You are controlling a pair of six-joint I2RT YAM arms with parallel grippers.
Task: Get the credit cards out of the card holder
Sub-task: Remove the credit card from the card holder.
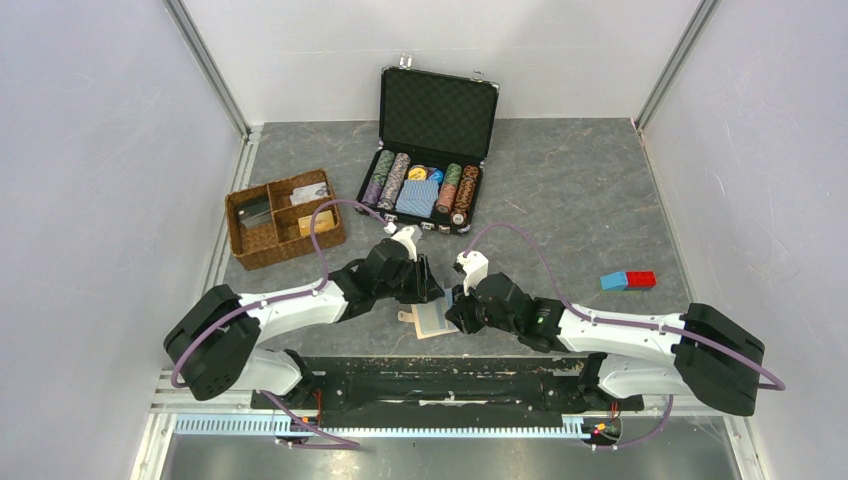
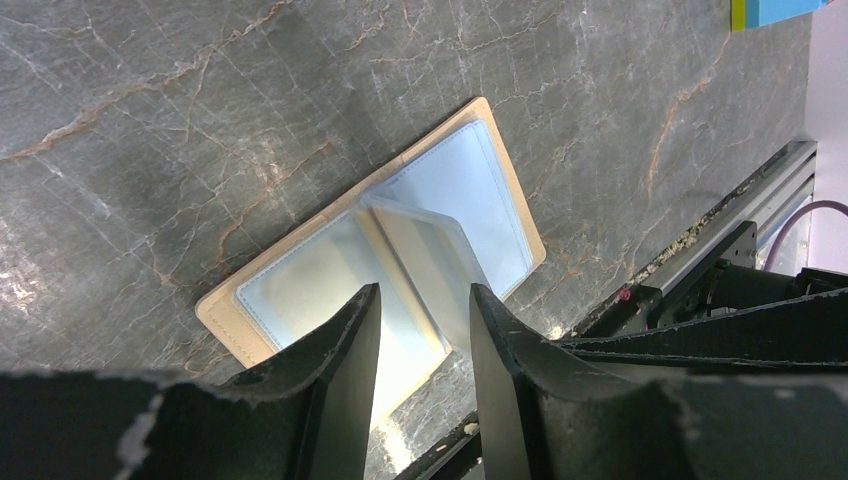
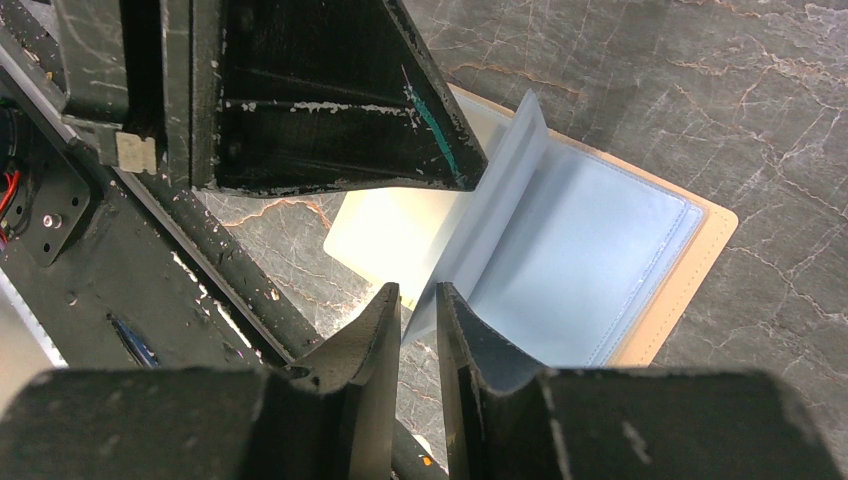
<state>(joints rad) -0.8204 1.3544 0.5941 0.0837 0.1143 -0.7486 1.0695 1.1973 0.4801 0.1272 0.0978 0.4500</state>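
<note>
The card holder (image 1: pixel 432 320) lies open on the table near the front edge, tan outside and pale blue-grey inside (image 2: pixel 470 180) (image 3: pixel 600 250). Its middle leaf (image 3: pixel 500 200) stands tilted up. My left gripper (image 1: pixel 430 282) (image 2: pixel 425 290) is open just above the holder, with the leaf between its fingers in view. My right gripper (image 1: pixel 457 305) (image 3: pixel 418 290) is beside it, jaws a narrow gap apart at the leaf's near edge. Glare hides whether the pockets hold credit cards. Flat cards (image 1: pixel 310 192) lie in the wicker tray.
The brown wicker divided tray (image 1: pixel 290 252) stands at the back left. The black hard case (image 1: pixel 440 105) is open at the back with poker chips and a blue deck. Blue and red bricks (image 1: pixel 628 280) lie at the right. The black front rail (image 1: pixel 440 368) runs just below the holder.
</note>
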